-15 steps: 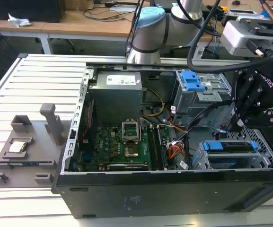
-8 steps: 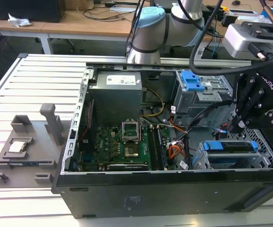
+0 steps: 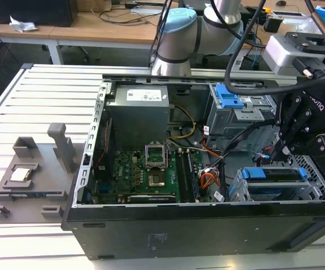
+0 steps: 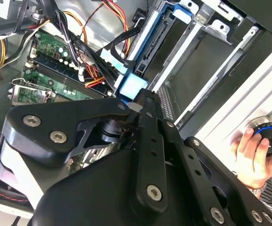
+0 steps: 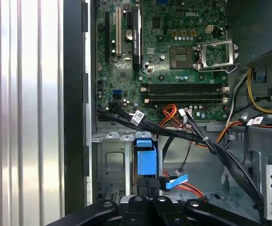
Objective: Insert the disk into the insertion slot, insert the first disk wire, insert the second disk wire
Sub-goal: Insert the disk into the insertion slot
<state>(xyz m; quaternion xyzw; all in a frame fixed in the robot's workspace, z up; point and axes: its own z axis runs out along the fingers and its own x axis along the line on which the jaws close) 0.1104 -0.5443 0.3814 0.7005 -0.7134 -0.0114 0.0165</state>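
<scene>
The disk (image 3: 276,190), framed by its blue carrier (image 3: 275,173), lies inside the insertion slot (image 3: 238,191) of perforated grey metal at the case's front corner, on the exterior view's right. My gripper (image 3: 279,151) hangs just above the disk's outer end. In both wrist views the fingers are drawn together at the gripper (image 5: 150,186) on a disk wire (image 5: 174,182) with a light blue end. That light blue end (image 4: 135,84) sits right at the gripper (image 4: 140,96), close against the disk's blue-framed edge (image 4: 160,40).
The motherboard (image 5: 173,52) and a bundle of black and orange cables (image 5: 197,136) lie beside the slot. A taller grey cage with a blue clip (image 3: 228,98) stands behind. A person's hand (image 4: 249,150) holds a round knob outside the case. A grey fixture (image 3: 24,180) rests on the table.
</scene>
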